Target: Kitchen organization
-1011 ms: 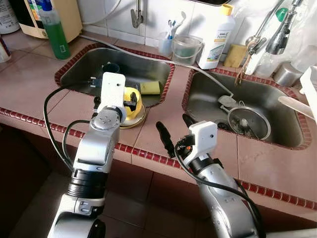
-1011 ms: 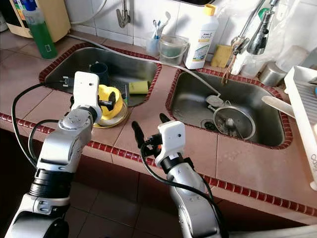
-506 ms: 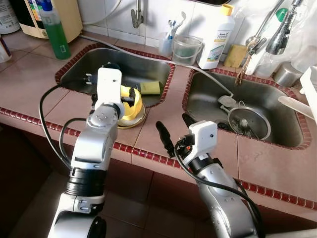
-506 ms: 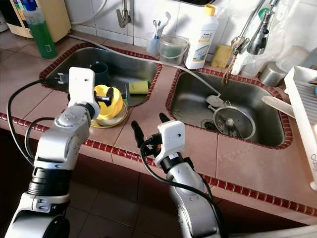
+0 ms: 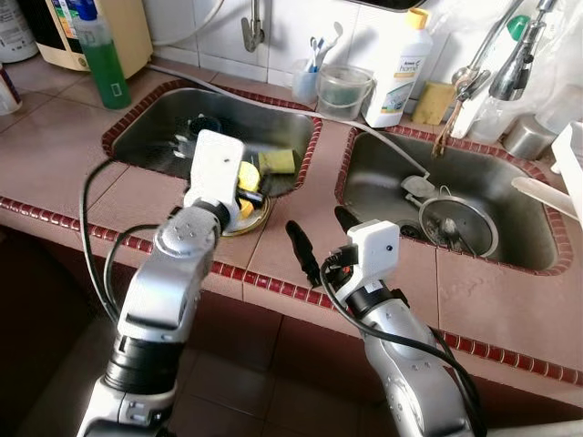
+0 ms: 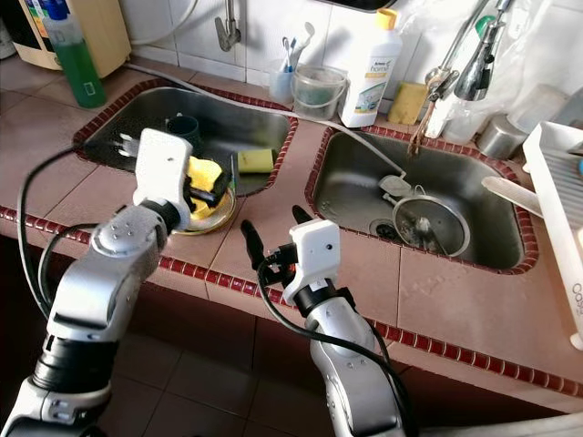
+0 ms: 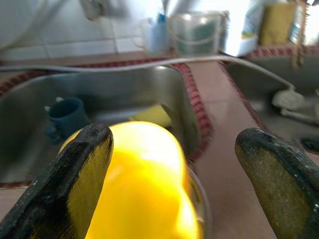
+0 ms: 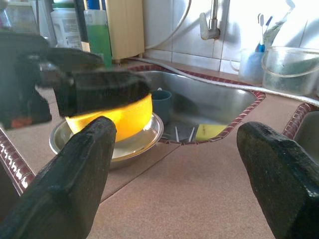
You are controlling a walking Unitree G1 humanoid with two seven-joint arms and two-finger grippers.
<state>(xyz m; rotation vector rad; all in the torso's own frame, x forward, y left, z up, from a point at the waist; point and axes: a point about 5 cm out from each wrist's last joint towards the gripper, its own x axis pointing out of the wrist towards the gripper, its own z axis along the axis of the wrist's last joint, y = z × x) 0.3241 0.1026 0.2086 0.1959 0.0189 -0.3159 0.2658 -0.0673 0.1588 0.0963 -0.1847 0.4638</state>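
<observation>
Green soap bottle (image 5: 98, 56) stands far left on the tiled counter (image 5: 55, 155), well clear of the action. Left sink (image 5: 264, 118) holds a dark mug (image 7: 67, 117) and a yellow sponge (image 5: 276, 161).

Left gripper (image 6: 208, 187) is over the yellow cup (image 7: 142, 184), which sits in a shallow metal bowl (image 8: 149, 137) on the counter at the sink's near right corner. Left wrist view: fingers spread wide, one pad (image 7: 82, 181) against the cup's side, the other well off it. So open, straddling, nothing gripped yet.

Step in hand, my read: grasp approach on the yellow cup. Next move needs the jaws closed squarely on the cup wall, then a straight lift so the bowl doesn't come along or skid.

Right gripper (image 5: 317, 235) hovers just over the counter between the two sinks, fingers apart, empty, pointed past the cup toward the left sink.

Edges: the bowl is right beside the sink rim (image 5: 305, 168); a sideways nudge could tip it in. Red-tile counter lip (image 5: 264, 282) is near on the robot's side. A hose (image 5: 301, 109) runs across behind the left sink. Bare counter between the sinks is the best room to move. Right sink (image 5: 510, 191) holds a strainer (image 5: 455, 223); a white bottle (image 5: 398, 68) stands behind.
</observation>
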